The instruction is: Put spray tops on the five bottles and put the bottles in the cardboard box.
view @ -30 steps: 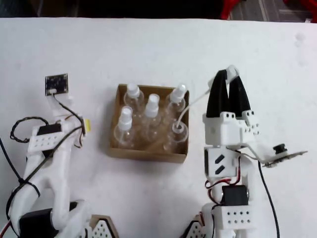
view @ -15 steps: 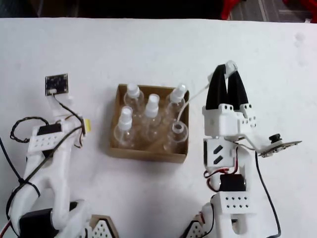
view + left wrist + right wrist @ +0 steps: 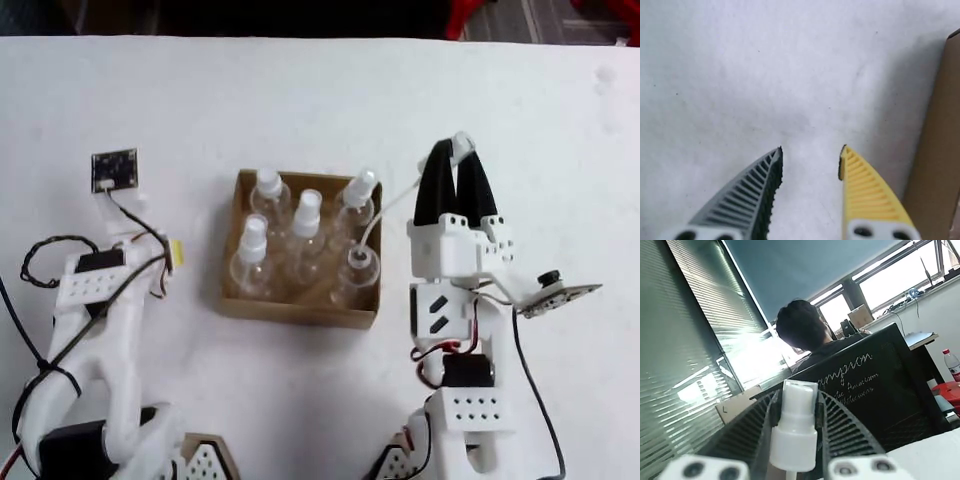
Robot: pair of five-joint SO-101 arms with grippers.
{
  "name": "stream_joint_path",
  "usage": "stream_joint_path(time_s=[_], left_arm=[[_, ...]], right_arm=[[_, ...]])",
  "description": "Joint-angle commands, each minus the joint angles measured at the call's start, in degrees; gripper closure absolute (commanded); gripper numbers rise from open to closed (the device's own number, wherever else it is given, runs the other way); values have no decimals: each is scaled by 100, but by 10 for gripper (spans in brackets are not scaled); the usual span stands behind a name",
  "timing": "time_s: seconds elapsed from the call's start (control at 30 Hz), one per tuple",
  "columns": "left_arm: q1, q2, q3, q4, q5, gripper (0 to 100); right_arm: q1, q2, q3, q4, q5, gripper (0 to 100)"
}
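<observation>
Clamped on the last spray top [image 3: 794,425], the right gripper [image 3: 456,155] has edged toward the box [image 3: 298,309], the top's tube reaching the one uncapped bottle [image 3: 357,270]. The left gripper [image 3: 810,162] sits narrowly open.

On my feed the white, faintly textured table [image 3: 300,90] runs back to a dark strip [image 3: 250,18] along its far edge, and I can see something red [image 3: 480,15] in the corner beyond it. Looking out into the room, I see slatted grey window blinds [image 3: 675,355] glowing with daylight and a flat blue-grey ceiling [image 3: 805,265]. Bright windows [image 3: 892,285] sit above a white wall [image 3: 945,310], and a black mesh office chair [image 3: 880,390] stands close by.
</observation>
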Motion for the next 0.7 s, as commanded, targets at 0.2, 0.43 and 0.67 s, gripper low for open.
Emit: stream_joint_path(time_s=[0.2, 0.43, 0.67], left_arm=[[66, -22, -97, -132, -62, 820], [66, -31, -97, -132, -62, 820], [66, -31, -97, -132, -62, 820]], right_arm=[[-303, 22, 62, -119, 941, 982], [-848, 22, 202, -119, 1723, 982], [-1007, 22, 158, 330, 2251, 982]])
